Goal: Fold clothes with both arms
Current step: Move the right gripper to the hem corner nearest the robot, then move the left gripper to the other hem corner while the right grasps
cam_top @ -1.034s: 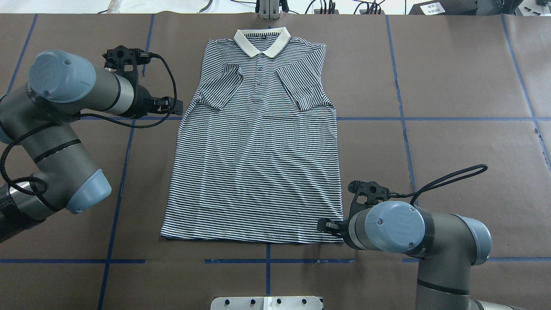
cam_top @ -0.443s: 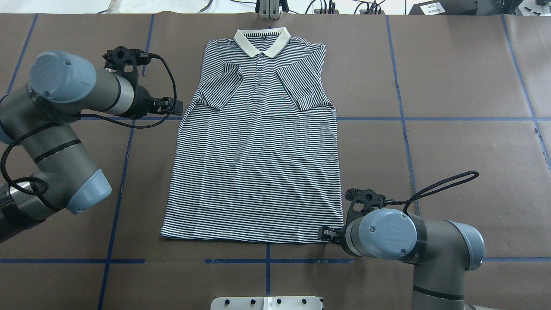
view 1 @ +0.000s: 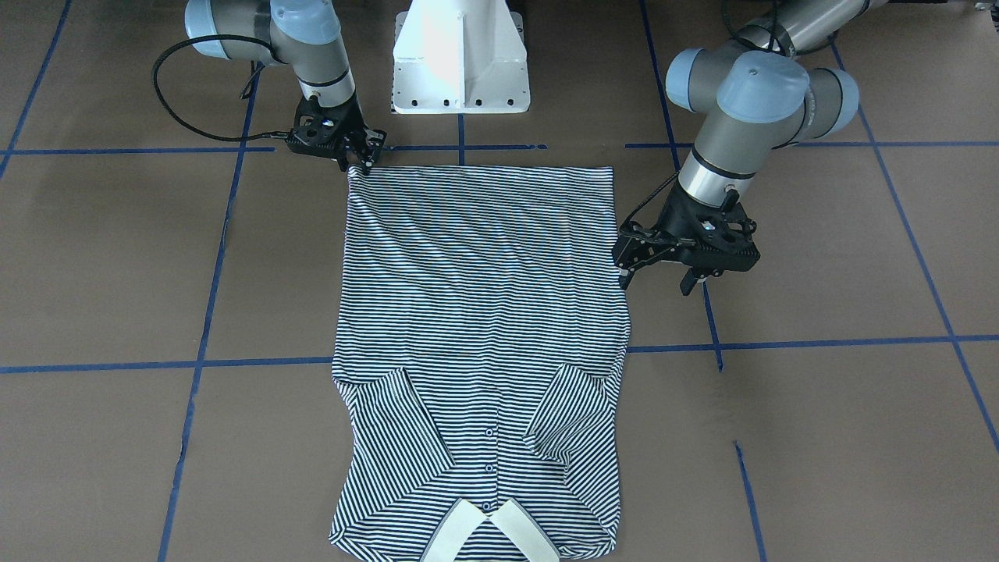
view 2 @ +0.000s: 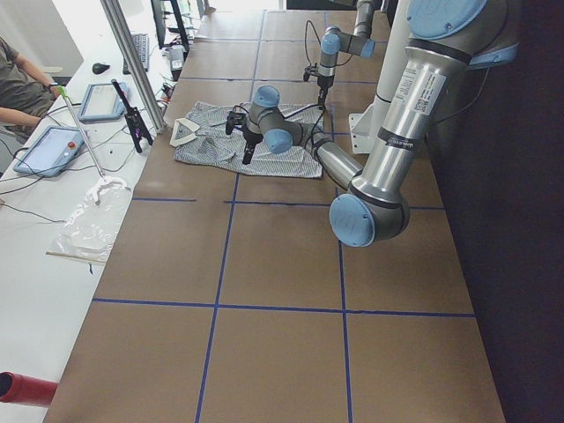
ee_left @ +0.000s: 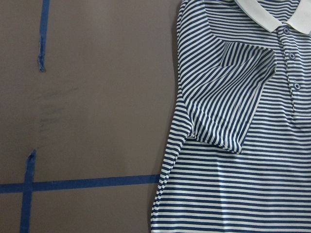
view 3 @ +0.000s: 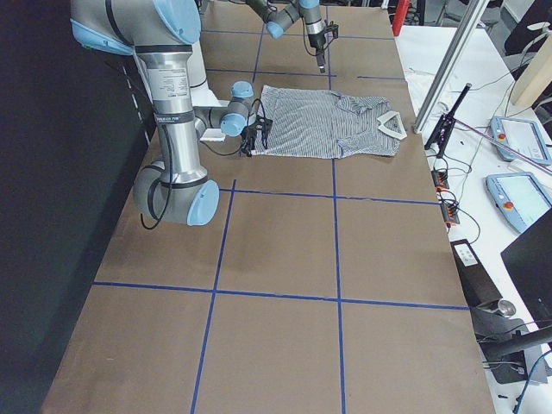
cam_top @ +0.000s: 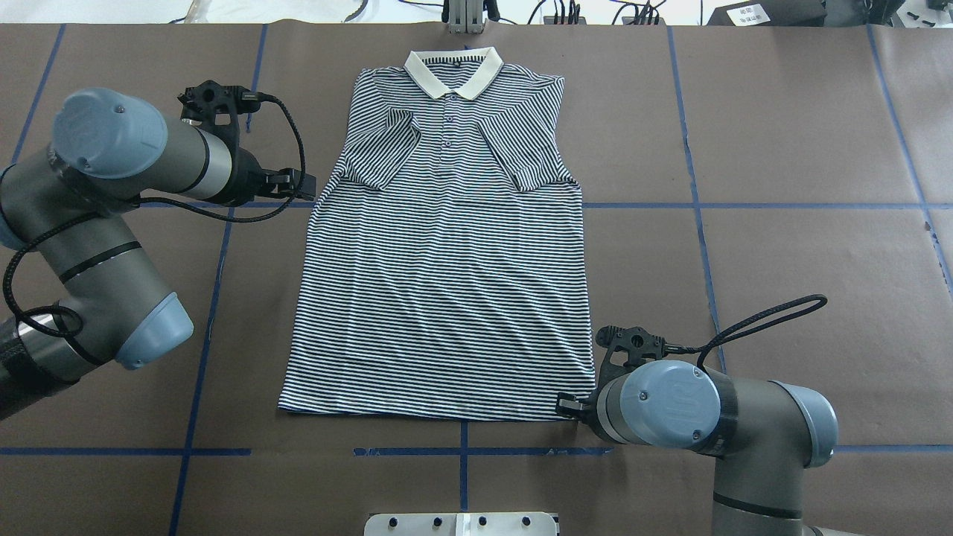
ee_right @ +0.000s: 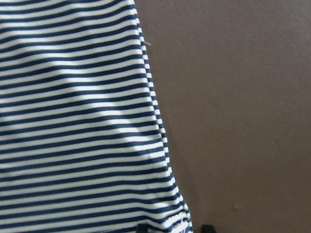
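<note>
The striped polo shirt (cam_top: 447, 283) lies flat on the brown table, cream collar (cam_top: 453, 71) at the far edge, both sleeves folded inward. My left gripper (cam_top: 304, 186) hovers open just outside the shirt's side edge, below the folded sleeve (ee_left: 228, 102); in the front view its fingers (view 1: 687, 282) are spread apart. My right gripper (view 1: 357, 162) is down at the near hem corner. In the right wrist view its two fingertips (ee_right: 206, 228) stand apart on either side of that corner of the shirt (ee_right: 73, 121), closing on it.
The white pedestal base (view 1: 460, 62) stands just behind the hem. Blue tape lines (cam_top: 744, 205) cross the table. A metal bracket (cam_top: 465, 15) sits beyond the collar. A side desk with tablets (view 2: 48, 145) and a person's arm (view 2: 22, 84) lies past the collar end.
My right arm has moved toward the near table edge, bringing its gripper down to the hem corner. The left arm and the shirt have stayed still.
</note>
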Available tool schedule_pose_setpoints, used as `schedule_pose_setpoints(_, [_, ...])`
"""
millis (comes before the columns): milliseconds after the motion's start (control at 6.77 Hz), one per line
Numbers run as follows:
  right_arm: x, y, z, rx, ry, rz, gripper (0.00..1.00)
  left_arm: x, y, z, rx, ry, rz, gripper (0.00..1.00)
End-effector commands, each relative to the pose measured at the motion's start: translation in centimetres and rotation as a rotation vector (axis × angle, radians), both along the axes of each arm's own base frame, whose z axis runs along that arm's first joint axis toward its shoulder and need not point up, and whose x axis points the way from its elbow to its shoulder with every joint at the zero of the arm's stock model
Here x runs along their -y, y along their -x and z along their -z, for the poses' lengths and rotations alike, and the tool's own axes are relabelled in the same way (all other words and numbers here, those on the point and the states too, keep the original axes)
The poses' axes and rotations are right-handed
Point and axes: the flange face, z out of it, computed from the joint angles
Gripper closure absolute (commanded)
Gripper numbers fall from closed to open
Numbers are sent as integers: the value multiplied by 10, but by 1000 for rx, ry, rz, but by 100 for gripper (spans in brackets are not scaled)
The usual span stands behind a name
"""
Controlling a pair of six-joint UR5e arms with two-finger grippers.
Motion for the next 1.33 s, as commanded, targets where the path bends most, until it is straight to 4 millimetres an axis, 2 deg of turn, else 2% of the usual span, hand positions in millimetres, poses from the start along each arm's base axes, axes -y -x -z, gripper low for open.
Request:
schedule_pose_setpoints(0, [0,0,1,2,-1,1,100,-1,-2,0,1,-1,-1,0])
schedule_pose_setpoints(886, [5,-5,13,26,-9,-22,100,-1,-5,-2,-2,12,0,0])
schedule_pose_setpoints(1034, [7,-10,19,41,-11,-21,100,-10,3,-2,-51,111,65,0])
schedule_pose_setpoints(1182, [8,-14,24,54,-12,-23,100,-54,-1,-9,-107,246,109,0])
